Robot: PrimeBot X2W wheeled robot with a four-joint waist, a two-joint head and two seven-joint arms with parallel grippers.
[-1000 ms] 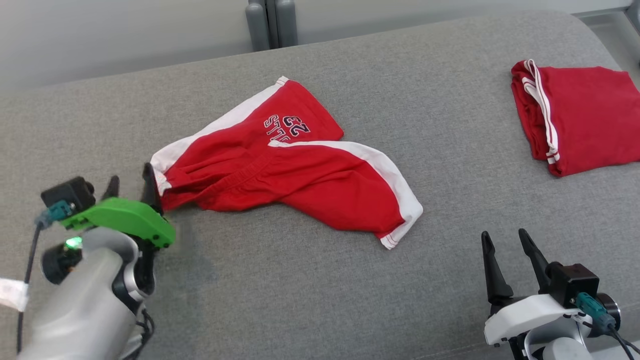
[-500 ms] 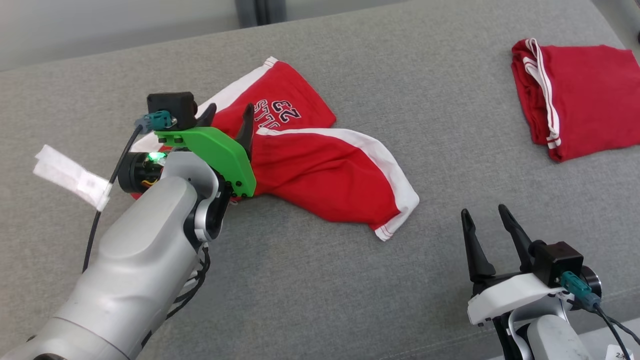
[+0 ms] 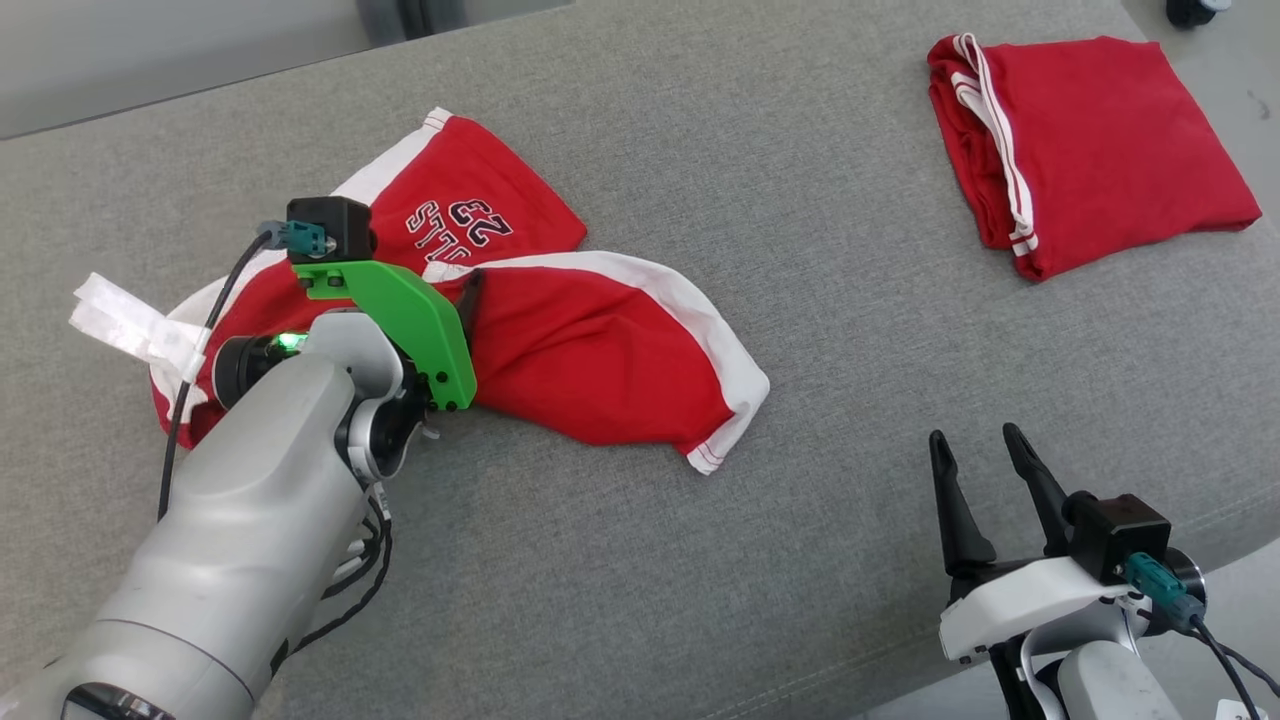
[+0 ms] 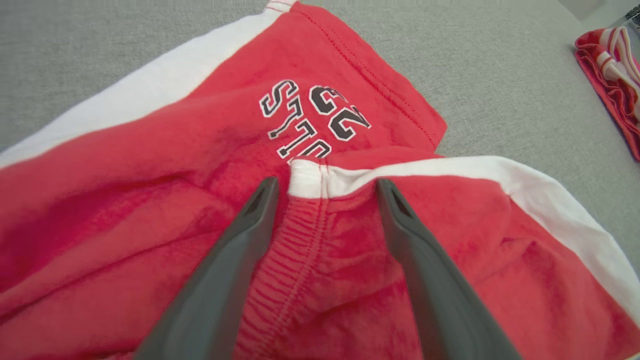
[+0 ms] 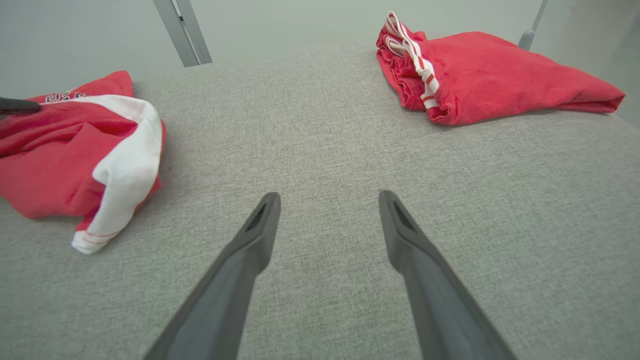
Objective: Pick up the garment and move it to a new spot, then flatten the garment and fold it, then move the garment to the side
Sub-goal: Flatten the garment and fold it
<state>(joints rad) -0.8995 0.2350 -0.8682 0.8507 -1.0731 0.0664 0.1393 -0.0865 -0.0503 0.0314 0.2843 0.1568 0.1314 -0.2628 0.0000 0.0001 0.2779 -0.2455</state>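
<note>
Left pincer low over the red shorts.
Jaws spread, straddling a white-edged fold; right pincer released, well apart from them.

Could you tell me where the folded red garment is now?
In the head view, the folded red garment lies at the far right of the grey cushion, apart from the crumpled red shorts and beyond the right gripper.

My head camera looks steeply down over everything, my left wrist hugs the shorts, which my right wrist shares at nine o'clock.
</note>
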